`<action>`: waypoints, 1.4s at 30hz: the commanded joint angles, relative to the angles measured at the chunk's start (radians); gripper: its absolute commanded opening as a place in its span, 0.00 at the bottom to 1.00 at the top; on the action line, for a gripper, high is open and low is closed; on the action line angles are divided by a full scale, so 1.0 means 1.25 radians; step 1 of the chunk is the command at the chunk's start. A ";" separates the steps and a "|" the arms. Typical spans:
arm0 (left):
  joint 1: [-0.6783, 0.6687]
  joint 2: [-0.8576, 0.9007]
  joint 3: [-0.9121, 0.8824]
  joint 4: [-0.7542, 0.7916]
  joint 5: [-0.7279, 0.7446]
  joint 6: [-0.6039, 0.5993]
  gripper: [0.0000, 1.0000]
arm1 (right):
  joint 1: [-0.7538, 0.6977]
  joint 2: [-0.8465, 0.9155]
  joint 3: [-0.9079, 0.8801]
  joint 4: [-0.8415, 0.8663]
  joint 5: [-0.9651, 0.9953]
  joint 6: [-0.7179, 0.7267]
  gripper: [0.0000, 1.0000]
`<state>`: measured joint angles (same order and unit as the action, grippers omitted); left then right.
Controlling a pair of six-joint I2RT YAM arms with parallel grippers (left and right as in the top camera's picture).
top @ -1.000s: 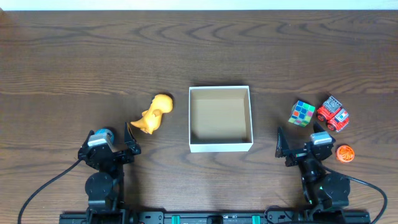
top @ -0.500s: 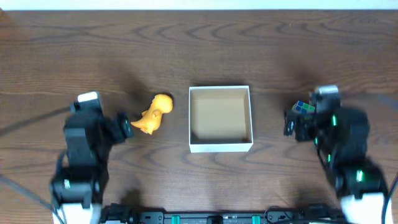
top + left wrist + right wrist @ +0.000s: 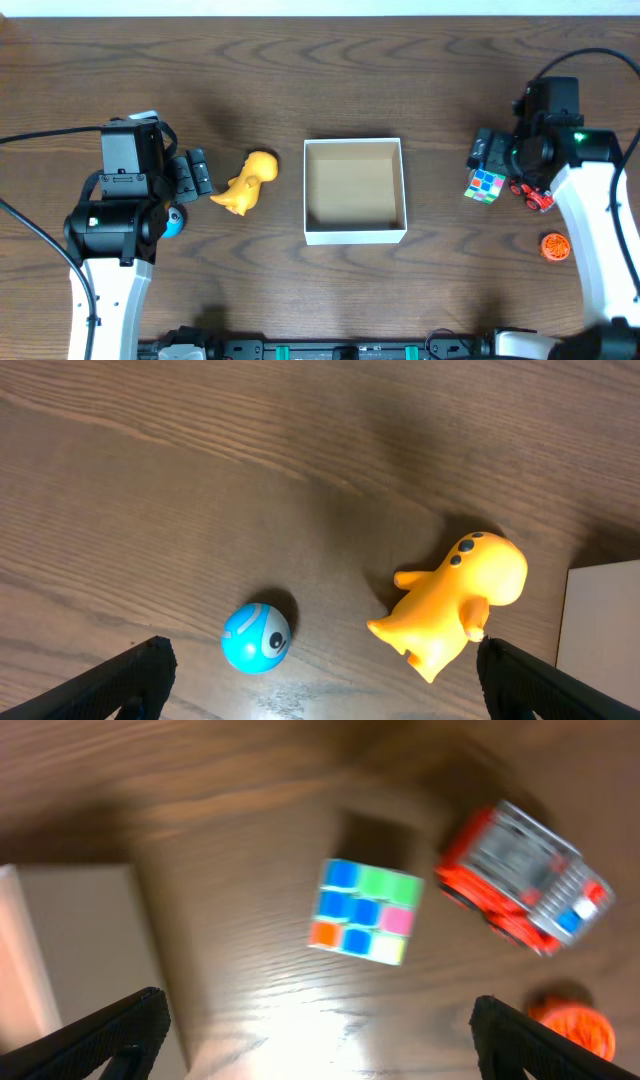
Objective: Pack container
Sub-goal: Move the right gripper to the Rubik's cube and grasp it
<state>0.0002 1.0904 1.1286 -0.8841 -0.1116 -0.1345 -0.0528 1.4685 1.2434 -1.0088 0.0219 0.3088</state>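
Container (image 3: 355,190) mid-table, both grippers spread

Box sits upright at table centre, tan inside in full view. L gripper (image 3: 196,173) hangs just left of yellow dino toy (image 3: 247,182), jaws wide apart, nothing betw. them. L wrist cam: fingertips at lower frame corners, dino and blue ball (image 3: 256,637) on the wood beyond, near each other, not touching. Dino lies just left of container, small gap. R gripper (image 3: 486,150) over colour cube (image 3: 486,185), jaws likewise spread, gripping nothing. Red toy truck (image 3: 537,196) just right of cube. Orange disc (image 3: 555,245) lies apart, nearer robot base. R wrist cam blurred.
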 commanded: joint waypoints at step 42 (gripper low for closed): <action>0.004 -0.001 0.017 -0.005 -0.003 -0.008 0.98 | -0.009 0.349 0.008 0.143 0.027 0.099 0.99</action>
<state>0.0002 1.0904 1.1286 -0.8867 -0.1116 -0.1345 -0.0723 1.8736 1.2446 -0.8303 0.0349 0.4290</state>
